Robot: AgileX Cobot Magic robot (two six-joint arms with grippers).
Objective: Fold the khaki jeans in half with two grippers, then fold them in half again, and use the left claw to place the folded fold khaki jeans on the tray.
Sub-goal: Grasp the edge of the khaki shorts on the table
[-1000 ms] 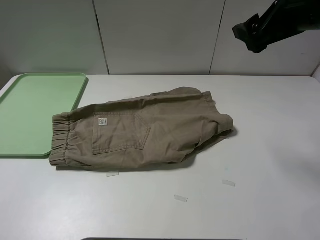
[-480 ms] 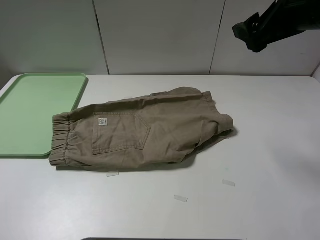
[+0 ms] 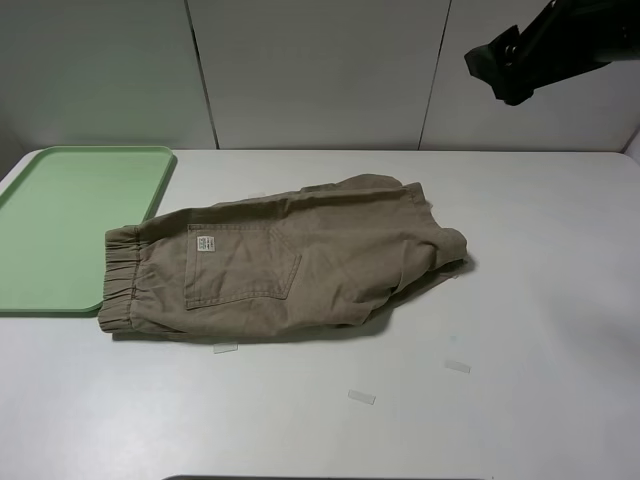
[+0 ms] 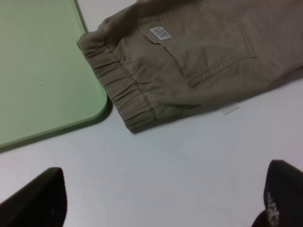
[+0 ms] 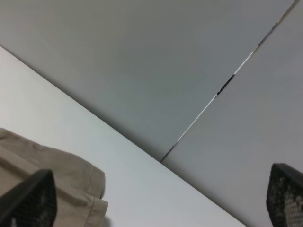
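The right arm (image 3: pixel 560 40) is raised high at the far right, angled down toward the left. Its right gripper (image 5: pixel 156 196) has both fingers spread wide apart, empty. The left gripper (image 4: pixel 161 198) hovers at the near left, fingers likewise wide apart and empty.

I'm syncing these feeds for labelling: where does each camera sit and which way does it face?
Exterior high: high up, looking down at khaki-tan cotton shorts and a mint-green plastic tray; only the black right arm shows.
Left wrist: above the white table, facing the shorts' waistband and tray corner; the open left gripper shows.
Right wrist: raised, facing the grey wall; the open right gripper shows.
All three share the shorts.
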